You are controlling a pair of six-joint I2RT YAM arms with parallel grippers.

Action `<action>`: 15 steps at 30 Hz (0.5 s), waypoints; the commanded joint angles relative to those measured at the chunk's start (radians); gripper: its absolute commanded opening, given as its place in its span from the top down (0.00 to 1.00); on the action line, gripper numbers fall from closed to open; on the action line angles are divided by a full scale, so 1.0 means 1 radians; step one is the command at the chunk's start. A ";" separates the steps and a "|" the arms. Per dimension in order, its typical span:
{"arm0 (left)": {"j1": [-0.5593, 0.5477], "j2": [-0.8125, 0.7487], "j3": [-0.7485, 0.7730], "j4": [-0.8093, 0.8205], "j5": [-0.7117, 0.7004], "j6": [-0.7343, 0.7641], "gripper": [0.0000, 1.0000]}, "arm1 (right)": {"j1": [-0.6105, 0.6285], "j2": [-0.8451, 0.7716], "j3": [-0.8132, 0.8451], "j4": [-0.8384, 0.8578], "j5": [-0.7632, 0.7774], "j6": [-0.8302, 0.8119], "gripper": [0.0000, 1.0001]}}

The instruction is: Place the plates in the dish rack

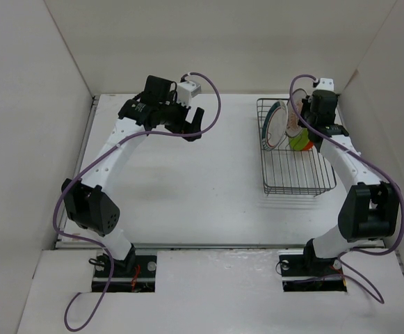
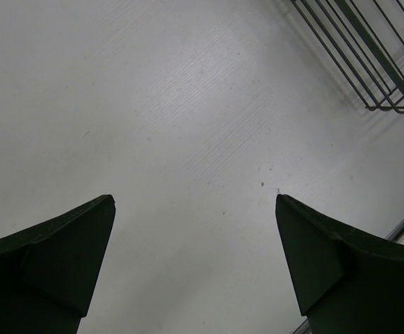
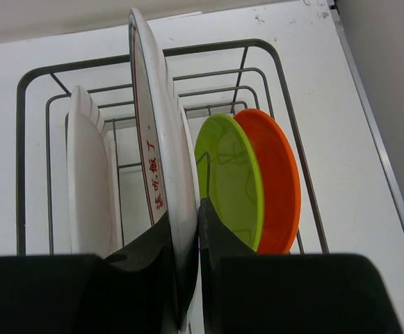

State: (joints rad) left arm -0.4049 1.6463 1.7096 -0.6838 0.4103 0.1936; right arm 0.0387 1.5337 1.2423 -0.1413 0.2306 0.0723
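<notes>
Standing on edge in the dish rack (image 3: 19, 139), red-lettered white plate (image 3: 156, 153) slots between teal-rimmed white plate (image 3: 87, 181) and lime green plate (image 3: 226, 181), orange plate (image 3: 279, 174) beyond. Right gripper (image 3: 186, 229) clamped on its rim, likely steadying it upright. Left gripper (image 2: 193, 198) spread, idle above table (image 2: 153, 104).

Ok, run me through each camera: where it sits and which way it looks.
Top: fixed above and behind, looking down on the table; left arm and right arm show whole.
Left wrist: on the left arm, looking down at the table; open jaws at the bottom corners.
Right wrist: looks along the rack; jaws pinch a white plate.
Shared: all three show the rack.
</notes>
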 commanded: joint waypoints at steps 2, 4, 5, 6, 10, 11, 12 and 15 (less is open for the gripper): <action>-0.005 -0.036 -0.008 0.012 0.007 0.007 0.00 | -0.026 -0.029 0.008 0.088 0.038 -0.005 1.00; -0.005 -0.036 -0.008 0.012 0.007 0.007 0.00 | -0.026 -0.029 -0.001 0.088 0.038 -0.005 1.00; -0.005 -0.036 -0.008 0.012 0.007 0.007 0.00 | -0.026 -0.029 -0.001 0.088 0.038 -0.005 1.00; -0.005 -0.036 -0.008 0.012 0.007 0.007 0.00 | -0.026 -0.029 -0.001 0.088 0.038 -0.005 1.00; -0.005 -0.045 -0.008 0.012 0.007 0.007 0.00 | -0.026 -0.029 -0.001 0.088 0.038 -0.005 1.00; -0.005 -0.045 -0.008 0.012 0.007 0.007 0.00 | -0.026 -0.020 -0.001 0.088 0.038 -0.005 1.00; -0.005 -0.045 -0.008 0.012 0.007 0.007 0.00 | -0.026 -0.020 -0.001 0.088 0.038 -0.005 1.00; -0.005 -0.045 -0.008 0.012 0.016 0.007 0.00 | -0.026 0.000 -0.001 0.088 0.027 -0.005 1.00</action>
State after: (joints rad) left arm -0.4049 1.6463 1.7092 -0.6842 0.4107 0.1936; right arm 0.0189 1.5337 1.2404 -0.1333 0.2459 0.0727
